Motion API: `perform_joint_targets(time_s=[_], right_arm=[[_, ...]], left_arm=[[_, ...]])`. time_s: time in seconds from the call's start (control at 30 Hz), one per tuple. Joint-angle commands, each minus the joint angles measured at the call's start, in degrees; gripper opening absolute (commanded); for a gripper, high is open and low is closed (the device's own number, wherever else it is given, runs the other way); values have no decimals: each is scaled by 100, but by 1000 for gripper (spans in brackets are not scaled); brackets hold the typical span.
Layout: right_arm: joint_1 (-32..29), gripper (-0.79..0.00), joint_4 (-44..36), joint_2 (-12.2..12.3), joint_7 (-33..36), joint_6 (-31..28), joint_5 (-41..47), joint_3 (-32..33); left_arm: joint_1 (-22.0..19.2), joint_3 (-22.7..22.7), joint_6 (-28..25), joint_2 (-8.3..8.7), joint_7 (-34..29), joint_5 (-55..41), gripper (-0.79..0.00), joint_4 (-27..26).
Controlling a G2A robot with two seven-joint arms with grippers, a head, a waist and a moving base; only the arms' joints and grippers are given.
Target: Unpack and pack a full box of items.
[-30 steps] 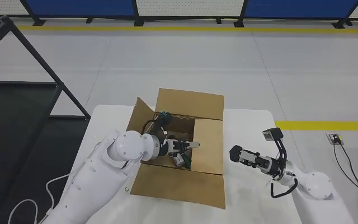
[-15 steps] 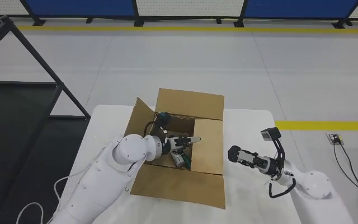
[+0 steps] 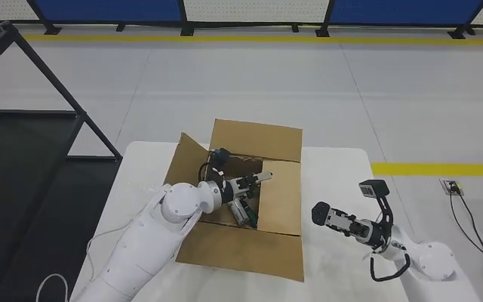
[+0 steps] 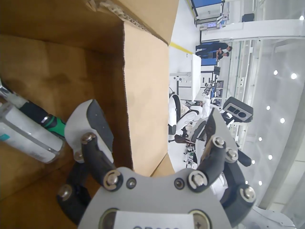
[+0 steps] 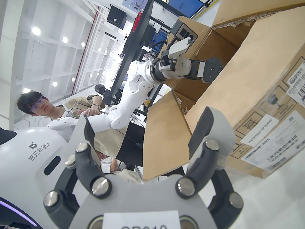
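Left gripper (image 4: 155,110), wide open and empty, hangs close to an inner wall of the brown cardboard box (image 3: 241,253), so you risk snagging cardboard reaching down.

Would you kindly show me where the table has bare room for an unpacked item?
Free: the table strip between the box and the far right corner, and the far left corner. Crowded: inside the box around the left gripper; the right gripper hovers at its right side.
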Motion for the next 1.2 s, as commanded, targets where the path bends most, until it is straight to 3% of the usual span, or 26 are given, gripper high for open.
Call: perform_joint_targets(time_s=[0.0, 0.43, 0.6, 0.87, 1.17], right_arm=[[-49, 0, -71, 9, -43, 9, -41, 9], [-392, 0, -563, 75, -40, -47, -77, 25], [-425, 0, -681, 90, -64, -26, -129, -36], [-337, 0, -914, 107, -18, -76, -296, -228], [-349, 0, -1700, 132, 219, -38, -813, -621]], left_arm=[[-34, 35, -46, -43, -18, -114, 0, 130], [-309, 381, -490, -377, 207, -300, 0, 727], [-310, 271, -825, -414, 218, -359, 0, 635], [-75, -103, -1037, -309, 26, -129, 0, 94], [367, -545, -1046, -189, 112, 115, 0, -821]])
